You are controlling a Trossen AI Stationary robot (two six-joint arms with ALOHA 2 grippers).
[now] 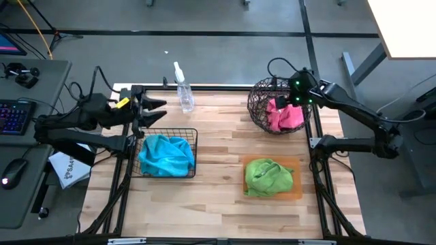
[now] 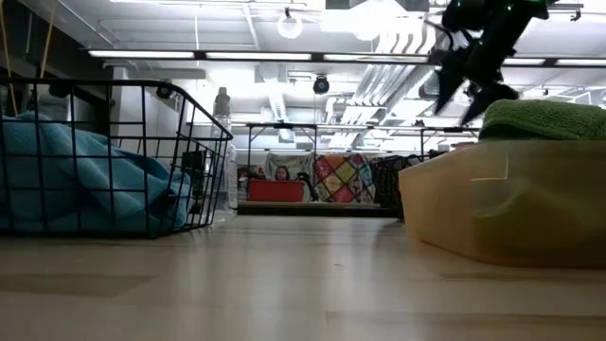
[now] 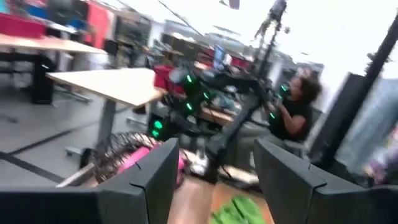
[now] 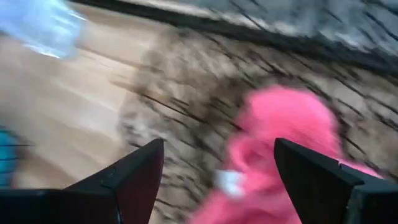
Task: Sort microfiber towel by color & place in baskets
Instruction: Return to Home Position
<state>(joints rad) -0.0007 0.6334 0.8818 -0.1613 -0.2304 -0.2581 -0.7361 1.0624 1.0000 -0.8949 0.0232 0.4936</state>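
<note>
Towels all binned: blue towel (image 1: 166,155) in wire basket (image 1: 172,130), green towel (image 1: 268,175) on orange tray (image 1: 298,185), pink towel (image 1: 286,117) in round basket (image 1: 257,102). Right pincer (image 1: 286,100) apart, empty, over round basket: lift clear of rim, then retract. Left pincer (image 1: 158,112) apart, near wire basket.

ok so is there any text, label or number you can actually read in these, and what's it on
White packet lying left of the table: dark lettering, too small to read.
Spray bottle: clear, no legible label.
Nothing else bears readable text, so there is nothing to quote.
</note>
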